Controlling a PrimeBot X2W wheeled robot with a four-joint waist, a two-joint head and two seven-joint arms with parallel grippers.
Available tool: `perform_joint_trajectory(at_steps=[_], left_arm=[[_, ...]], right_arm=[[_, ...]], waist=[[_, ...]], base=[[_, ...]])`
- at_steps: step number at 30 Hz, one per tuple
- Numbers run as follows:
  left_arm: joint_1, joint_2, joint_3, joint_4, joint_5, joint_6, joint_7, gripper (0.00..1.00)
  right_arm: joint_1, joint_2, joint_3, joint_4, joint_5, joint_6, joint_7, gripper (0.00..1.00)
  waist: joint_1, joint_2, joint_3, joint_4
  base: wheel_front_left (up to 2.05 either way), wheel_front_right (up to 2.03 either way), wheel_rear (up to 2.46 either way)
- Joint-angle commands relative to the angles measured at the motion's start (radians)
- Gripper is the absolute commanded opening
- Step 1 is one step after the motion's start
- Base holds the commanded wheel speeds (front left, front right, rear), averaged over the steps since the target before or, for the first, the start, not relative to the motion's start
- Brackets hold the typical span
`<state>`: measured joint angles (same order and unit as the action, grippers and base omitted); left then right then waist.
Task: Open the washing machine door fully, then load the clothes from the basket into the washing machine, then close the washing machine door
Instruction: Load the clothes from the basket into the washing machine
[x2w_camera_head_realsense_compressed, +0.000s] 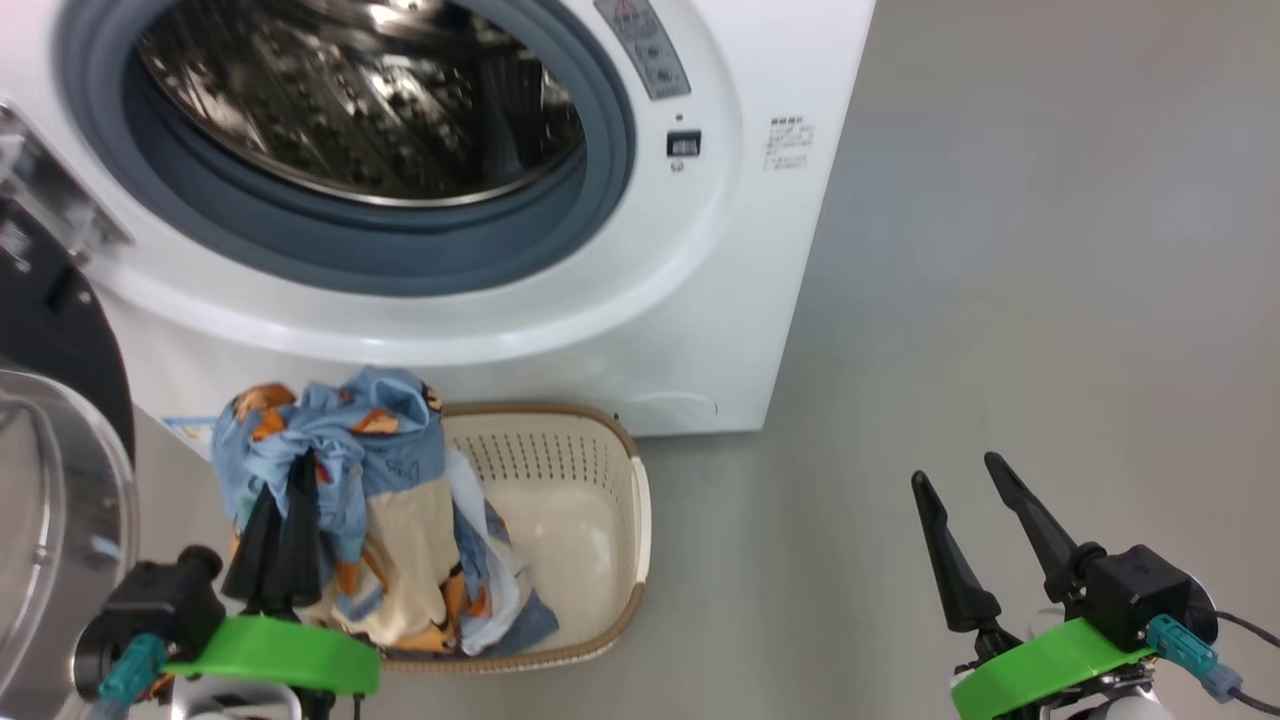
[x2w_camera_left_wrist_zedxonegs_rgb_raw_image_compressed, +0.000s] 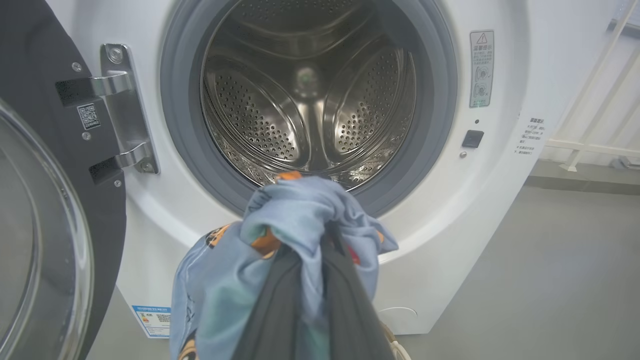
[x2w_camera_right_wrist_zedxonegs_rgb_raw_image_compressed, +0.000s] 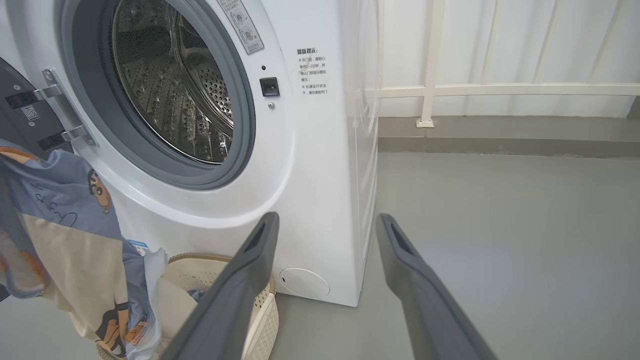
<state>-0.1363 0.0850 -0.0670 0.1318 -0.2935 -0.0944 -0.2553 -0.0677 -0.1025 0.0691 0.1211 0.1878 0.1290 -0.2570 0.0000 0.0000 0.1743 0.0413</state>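
Grey floor (x2w_camera_head_realsense_compressed: 1000, 300), bare; a white railing (x2w_camera_right_wrist_zedxonegs_rgb_raw_image_compressed: 500, 90) runs along the wall behind the washing machine (x2w_camera_head_realsense_compressed: 620, 330). All places below are given from the machine.

Door: the washing machine door (x2w_camera_left_wrist_zedxonegs_rgb_raw_image_compressed: 50, 210) stands swung out on its hinge (x2w_camera_left_wrist_zedxonegs_rgb_raw_image_compressed: 125, 110) at the machine's right side, so the mouth is unobstructed. The steel drum (x2w_camera_left_wrist_zedxonegs_rgb_raw_image_compressed: 310, 100) looks empty. Judged: this is the first load, with nothing in yet.

Basket: the basket (x2w_camera_head_realsense_compressed: 570, 480) sits on the floor close against the machine's front, below the mouth.

Grip: the left pincer (x2w_camera_head_realsense_compressed: 288, 480) has its jaws narrow, clamped on the clothes (x2w_camera_head_realsense_compressed: 380, 470), a bunch of blue printed fabric with cream cloth. The bundle is lifted in front of the machine. It hangs from the grip with its long axis near vertical, and its tail reaches down into the basket.

Key relation (left wrist view): the drum mouth lies straight ahead of and above the pincer. The top of the bundle shows just at the lower arc of the blue-grey gasket (x2w_camera_left_wrist_zedxonegs_rgb_raw_image_compressed: 430, 150). Judged: the coming move goes up and forward over that lip, high enough for the hanging tail to clear the basket rim.

Other arm: the right pincer (x2w_camera_head_realsense_compressed: 955, 470) has its jaws wide and holds nothing. It is off the machine's left front corner, well apart from the basket. The left arm is the nearer one.

Risk, as a judgement: the tail may drag on the gasket and slide back out.
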Motion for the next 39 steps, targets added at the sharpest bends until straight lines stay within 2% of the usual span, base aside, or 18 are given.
perform_joint_trajectory(at_steps=[1,11,23,39], left_arm=[[0.005,0.015,0.041,-0.038,0.019,-0.007,-0.006,0.0],[0.083,-0.004,0.077,-0.104,0.044,-0.018,-0.006,0.0],[0.13,-0.015,0.112,-0.151,0.06,-0.023,-0.006,0.0],[0.115,-0.027,0.11,-0.136,0.056,-0.028,-0.006,0.0]], right_arm=[[0.005,-0.005,0.021,-0.027,0.007,0.002,-0.005,1.0],[0.032,-0.001,0.021,-0.043,-0.006,0.002,-0.005,1.0],[0.043,0.01,0.019,-0.052,-0.016,0.002,-0.005,1.0],[0.038,0.018,0.012,-0.062,-0.02,0.002,-0.005,1.0]], waist=[[0.0,0.0,-0.067,0.008],[0.0,0.0,-0.133,-0.008],[0.0,0.0,-0.155,-0.031],[0.0,0.0,-0.106,-0.033]], base=[[0.0,0.0,0.0],[0.0,0.0,0.0],[0.0,0.0,0.0],[0.0,0.0,0.0]])
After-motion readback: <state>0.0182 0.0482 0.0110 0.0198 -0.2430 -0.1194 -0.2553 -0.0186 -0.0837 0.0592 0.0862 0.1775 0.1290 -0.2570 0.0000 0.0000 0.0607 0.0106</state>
